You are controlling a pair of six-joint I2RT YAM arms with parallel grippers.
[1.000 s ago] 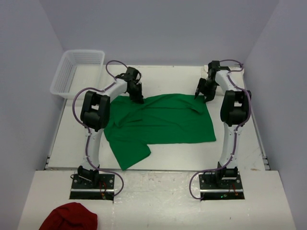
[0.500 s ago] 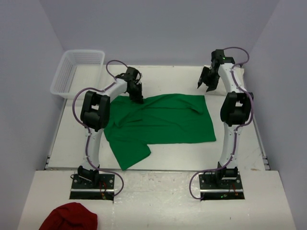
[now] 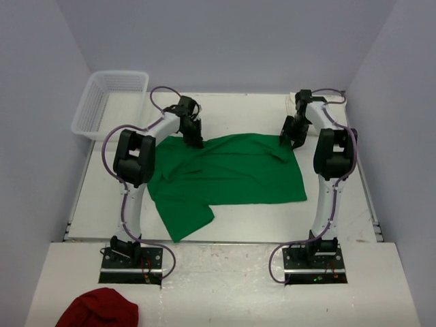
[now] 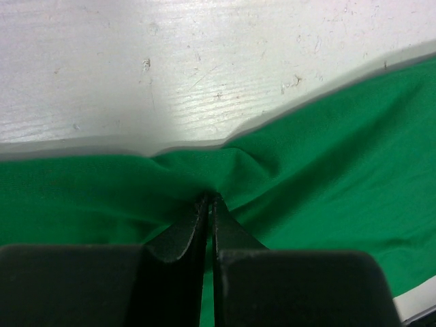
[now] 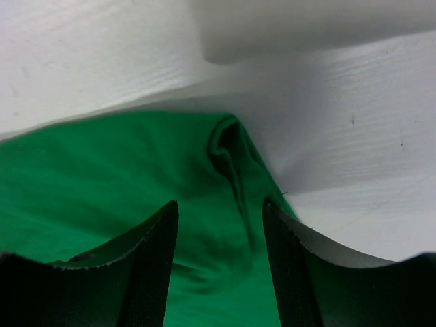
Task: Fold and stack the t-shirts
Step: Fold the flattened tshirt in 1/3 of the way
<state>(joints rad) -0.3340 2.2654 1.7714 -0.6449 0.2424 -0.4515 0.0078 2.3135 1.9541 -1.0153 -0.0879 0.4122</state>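
**A:** How far along is this?

**B:** Partway, I'd judge. The green t-shirt [image 3: 228, 170] lies spread and rumpled across the middle of the surface [image 3: 238, 109], with one part trailing toward 7 o'clock. No tidy fold shows in it, and nothing is stacked.

**A:** And the arms?

**B:** The left end effector [image 4: 208, 204] is clenched on the shirt's far edge at about 11 o'clock, cloth bunched at its tips. The right end effector [image 5: 219, 211] is released, its jaws astride the puckered far corner at about 1 o'clock, gripping nothing.

**A:** The second shirt?

**B:** It lies folded at the far right, partly under the right arm. There's also a white basket [image 3: 119, 73] at 10 o'clock and a dark red cloth [image 3: 99, 308] down at 7, well apart from the shirt.

**A:** So what's left?

**B:** The green shirt: the right grasp, the folds, then the stacking.
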